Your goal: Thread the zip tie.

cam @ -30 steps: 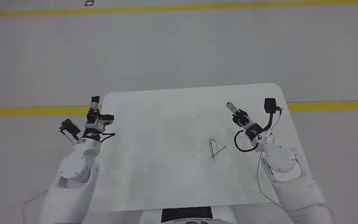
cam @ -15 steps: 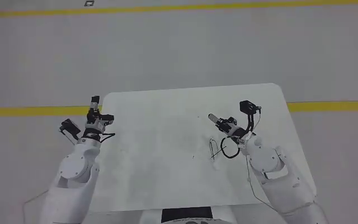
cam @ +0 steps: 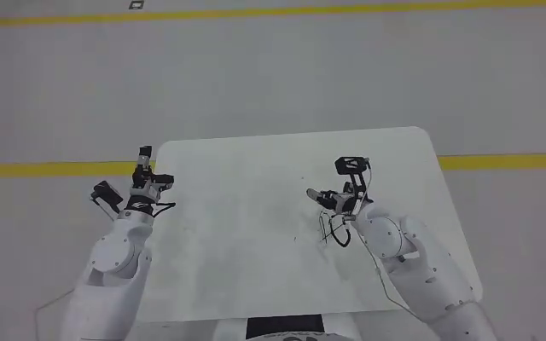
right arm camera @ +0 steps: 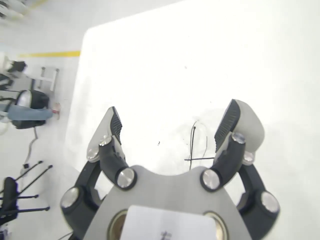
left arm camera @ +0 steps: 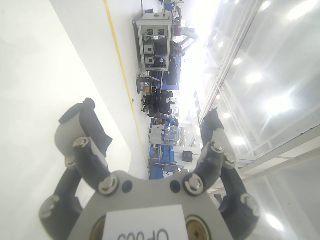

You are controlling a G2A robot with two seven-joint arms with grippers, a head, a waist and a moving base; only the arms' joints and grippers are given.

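From the top view, I am seeing one white table [cam: 239, 213] with a thin black zip tie [cam: 323, 228] lying flat on it, right of the middle and in the nearer half. Its long axis is running roughly near to far, and a second thin strand is crossing it at a slant; I cannot tell whether that is the same tie's tail or another tie. I am holding my right gripper [cam: 314, 195] just on the far side of it, and my left gripper [cam: 144, 158] at the table's left edge, well apart from it. In the left wrist view, my left gripper [left arm camera: 150, 107] is standing wide open with nothing in it, beside the table's [left arm camera: 25, 63] edge. In the right wrist view, my right gripper [right arm camera: 173, 106] is also spread wide and gripping nothing; the zip tie [right arm camera: 192, 141] is lying on the table [right arm camera: 175, 38] beyond the two fingers' gap, with one strand crossing the other near its end.
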